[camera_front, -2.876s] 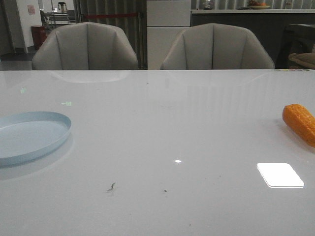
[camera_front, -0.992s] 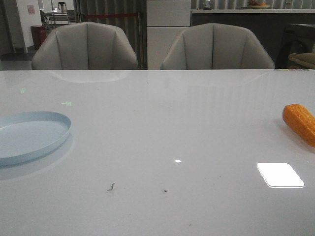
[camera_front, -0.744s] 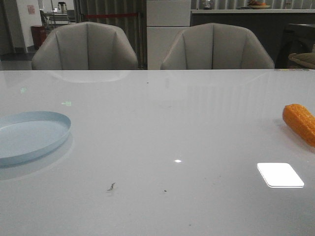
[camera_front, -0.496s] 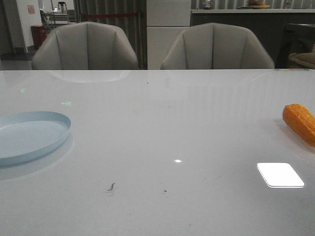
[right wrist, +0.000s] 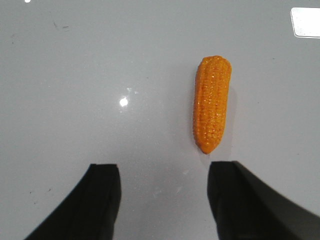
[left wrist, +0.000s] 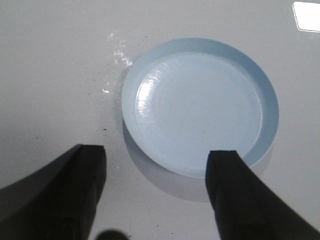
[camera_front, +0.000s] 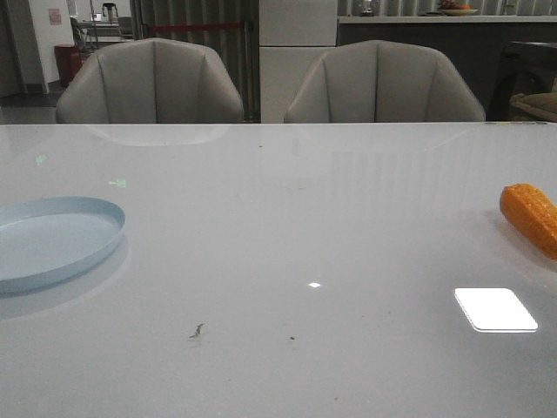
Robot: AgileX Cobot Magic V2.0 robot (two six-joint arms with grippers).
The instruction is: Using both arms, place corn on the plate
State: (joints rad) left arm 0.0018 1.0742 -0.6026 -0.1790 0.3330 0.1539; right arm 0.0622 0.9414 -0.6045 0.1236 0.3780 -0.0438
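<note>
The orange corn [camera_front: 531, 218] lies on the white table at the far right edge of the front view, partly cut off. In the right wrist view the whole corn [right wrist: 212, 103] lies flat, and my right gripper [right wrist: 164, 172] hovers open above the table, the cob's pointed end just beyond one finger. The pale blue plate [camera_front: 52, 244] sits empty at the left edge of the front view. In the left wrist view the plate [left wrist: 150, 65] lies below my left gripper [left wrist: 156, 156], which is open and holds nothing. Neither arm shows in the front view.
The glossy white table [camera_front: 287, 235] carries bright light reflections [camera_front: 495, 310] and a few small specks [camera_front: 197, 331]. Two grey chairs [camera_front: 150, 83] stand behind its far edge.
The plate has not shifted in the front view; the corn has stayed where it was.
</note>
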